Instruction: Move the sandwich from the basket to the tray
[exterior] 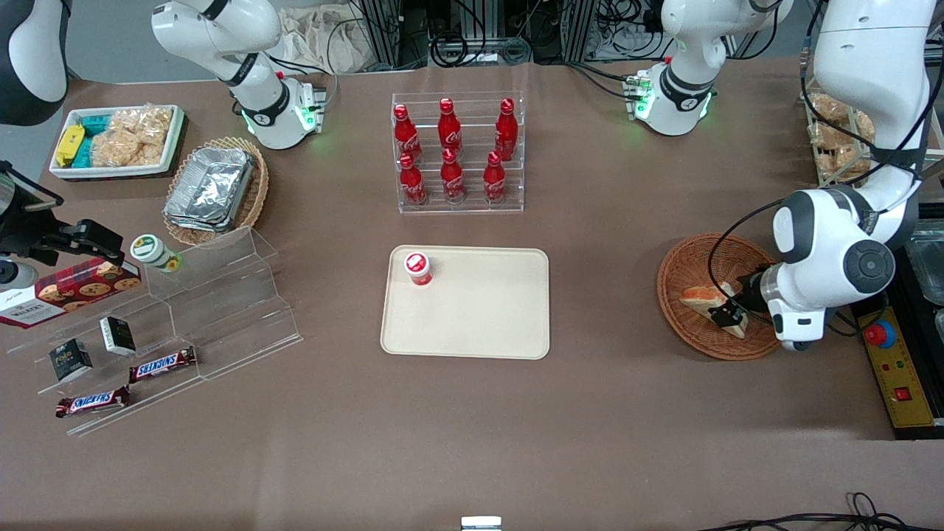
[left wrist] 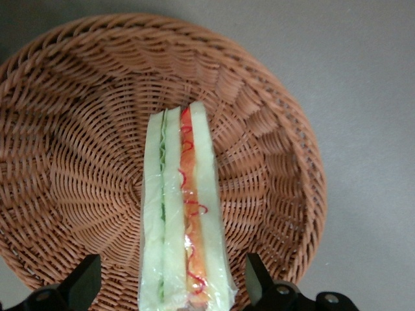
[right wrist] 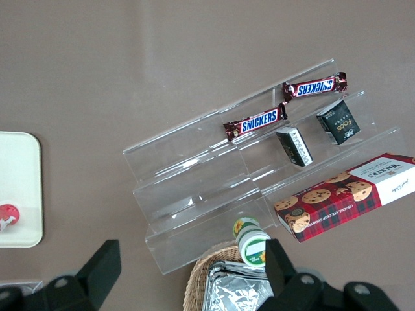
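**Q:** What lies closest to the front camera?

**A:** Two Snickers bars [exterior: 125, 383] on the lowest steps of a clear acrylic stand [exterior: 221, 310], toward the parked arm's end of the table [exterior: 472, 442]. Two small dark boxes [exterior: 92, 348] and a red cookie box [exterior: 70, 290] sit on the steps above them, with a green-capped cup [exterior: 155, 252] at the top.

**Q:** And moving across the table?

**A:** Near the table's middle lies the tray [exterior: 479, 310], cream and flat. A small red-lidded cup [exterior: 417, 268] stands in its corner farthest from the front camera, at the parked arm's end. Farther from the camera than the tray is a clear rack of six red bottles [exterior: 453, 151].

**Q:** Where is the sandwich?

**A:** The sandwich [left wrist: 185, 214] lies in the basket [left wrist: 78, 162], toward the working arm's end of the table, well apart from the tray. It stands on edge, white bread showing green and orange-red filling.

**Q:** And the gripper?

**A:** The gripper [left wrist: 170, 285] is above the basket. Its fingers [left wrist: 83, 282] are spread, one on each side of the sandwich, with a gap visible at both sides.
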Robot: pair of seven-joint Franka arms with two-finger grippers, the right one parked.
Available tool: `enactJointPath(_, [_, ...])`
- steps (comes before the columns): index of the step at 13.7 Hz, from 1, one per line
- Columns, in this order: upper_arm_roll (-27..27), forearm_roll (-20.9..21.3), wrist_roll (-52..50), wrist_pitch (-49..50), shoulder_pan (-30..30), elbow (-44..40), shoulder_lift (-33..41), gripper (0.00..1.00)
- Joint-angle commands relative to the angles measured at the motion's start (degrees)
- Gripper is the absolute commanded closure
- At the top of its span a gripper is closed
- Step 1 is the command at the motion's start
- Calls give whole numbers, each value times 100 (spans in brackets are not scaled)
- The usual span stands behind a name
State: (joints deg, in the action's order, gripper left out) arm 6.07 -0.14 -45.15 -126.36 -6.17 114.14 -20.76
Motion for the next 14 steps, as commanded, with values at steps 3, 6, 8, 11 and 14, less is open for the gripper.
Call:
enactJointPath(3, [17, -22, -82, -265, -33, 55, -174, 2])
enactJointPath(6, [-9, -21, -82, -459, -33, 20, -341, 45])
enactJointPath(8, [-9, 48, -64, -451, -33, -24, -324, 100])
enactJointPath(11, [-9, 75, 15, -363, -33, -94, -219, 100])
enactJointPath(14, [-9, 93, 33, 424, -33, -470, -166, 100])
